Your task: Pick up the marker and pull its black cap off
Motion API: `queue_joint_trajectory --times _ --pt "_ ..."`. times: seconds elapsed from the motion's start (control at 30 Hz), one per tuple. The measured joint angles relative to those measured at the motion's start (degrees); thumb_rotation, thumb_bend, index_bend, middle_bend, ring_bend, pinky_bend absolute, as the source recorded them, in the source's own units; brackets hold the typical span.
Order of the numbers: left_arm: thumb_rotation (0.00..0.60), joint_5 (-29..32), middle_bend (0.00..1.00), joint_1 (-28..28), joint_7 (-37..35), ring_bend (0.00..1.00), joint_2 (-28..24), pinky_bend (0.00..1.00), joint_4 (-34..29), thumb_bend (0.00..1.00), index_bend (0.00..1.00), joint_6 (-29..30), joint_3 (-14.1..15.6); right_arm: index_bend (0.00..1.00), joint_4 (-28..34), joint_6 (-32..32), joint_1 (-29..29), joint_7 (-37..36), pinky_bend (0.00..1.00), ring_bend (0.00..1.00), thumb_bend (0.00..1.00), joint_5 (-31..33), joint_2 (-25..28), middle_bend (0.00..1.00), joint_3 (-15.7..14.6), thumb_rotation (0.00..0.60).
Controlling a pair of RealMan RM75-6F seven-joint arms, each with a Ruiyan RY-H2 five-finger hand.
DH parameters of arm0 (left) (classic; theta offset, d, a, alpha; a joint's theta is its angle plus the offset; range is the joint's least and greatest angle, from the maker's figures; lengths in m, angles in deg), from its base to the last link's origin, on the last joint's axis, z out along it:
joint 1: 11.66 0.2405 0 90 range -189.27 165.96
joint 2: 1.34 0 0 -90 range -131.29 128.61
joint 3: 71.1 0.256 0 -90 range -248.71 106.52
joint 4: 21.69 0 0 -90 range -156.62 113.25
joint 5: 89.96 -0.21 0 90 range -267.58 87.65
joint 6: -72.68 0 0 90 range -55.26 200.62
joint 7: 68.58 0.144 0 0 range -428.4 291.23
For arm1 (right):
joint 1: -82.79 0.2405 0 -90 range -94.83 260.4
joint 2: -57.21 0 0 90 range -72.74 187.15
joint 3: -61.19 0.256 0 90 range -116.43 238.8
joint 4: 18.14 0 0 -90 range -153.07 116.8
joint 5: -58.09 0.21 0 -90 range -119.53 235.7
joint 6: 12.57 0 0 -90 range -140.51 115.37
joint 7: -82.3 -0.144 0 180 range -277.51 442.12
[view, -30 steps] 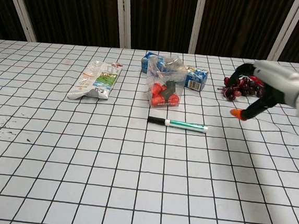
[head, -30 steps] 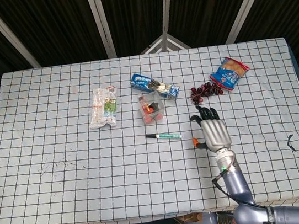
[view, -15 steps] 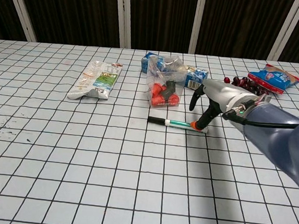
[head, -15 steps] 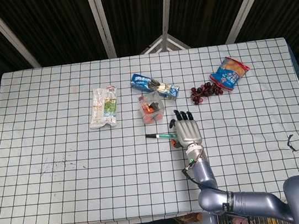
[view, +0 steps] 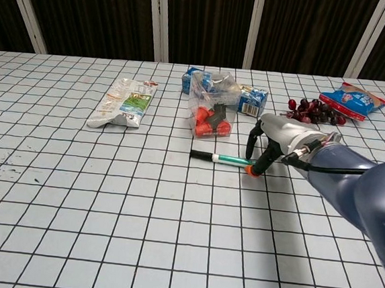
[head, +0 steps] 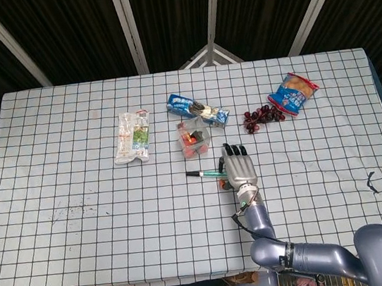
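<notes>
Step in hand: we are on the pick-up; our right hand (view: 271,143) is over the tail end of the marker (view: 226,159), fingers curved down around it but not yet closed.
Marker position: flat on the bench (view: 106,204), just in front of the clear box (view: 211,112); black cap (view: 200,155) pointing to the left, uncovered.
Hand state: narrow, holding nothing that we can confirm; lift not begun.
Left hand: absent from both views.
Next move: we judge the fingers must close on the barrel, leaving the cap free.
</notes>
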Motion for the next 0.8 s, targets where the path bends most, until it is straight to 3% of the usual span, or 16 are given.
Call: queue_joint_trajectory --times 0.8 --pt "0.600 0.4 0.00 -0.2 5.0 0.00 -0.5 0.01 -4.0 0.50 0.05 0.5 -0.1 0.61 -4.3 -4.1 -0.5 -6.3 0.00 0.05 0.33 -2.0 0.1 0.07 -1.9 0.600"
